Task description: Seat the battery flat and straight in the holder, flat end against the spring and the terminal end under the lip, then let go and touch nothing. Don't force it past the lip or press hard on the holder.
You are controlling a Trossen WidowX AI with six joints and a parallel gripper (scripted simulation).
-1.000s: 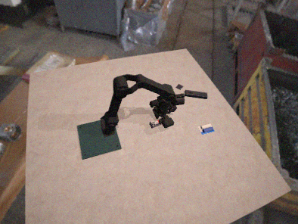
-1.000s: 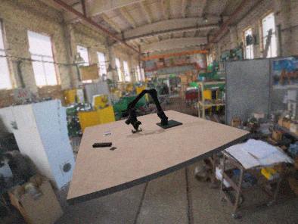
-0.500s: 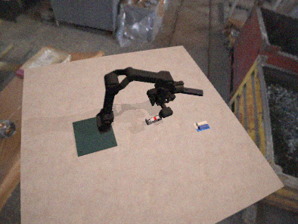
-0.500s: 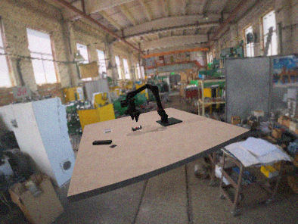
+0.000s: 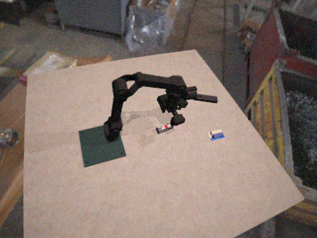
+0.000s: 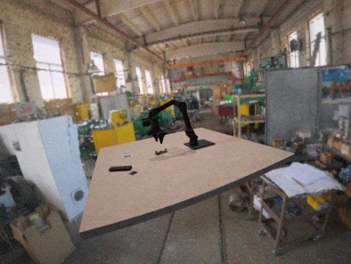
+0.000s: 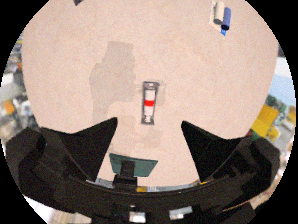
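Fingers: The fingers [image 5: 175, 115] [image 6: 159, 138] stand wide apart above the bench [image 5: 161, 193] [image 6: 178, 178] [image 7: 200, 75], released, nothing between them.
Battery: A white battery with a red band [image 5: 166, 127] [image 7: 149, 103] lies in its holder [image 5: 158, 130] [image 6: 160, 152] [image 7: 149, 83], ahead of the fingers in the wrist view, near the middle line between them.
Long axis: Battery and holder run nearly up and down the wrist view, away from the arm's wrist, with a slight lean, and look lined up with each other.
Seating: The battery appears to sit within the holder; whether it is fully flat or under the lip is too small to tell.
Open room: Bare bench borders the holder in the wrist view; a blue-and-cream item [image 5: 216, 134] [image 6: 126, 155] [image 7: 222, 16] lies well apart.
Bench edge: The holder lies well in from the edges.
Coming move: If seated, the arm should only draw clear, touching neither.
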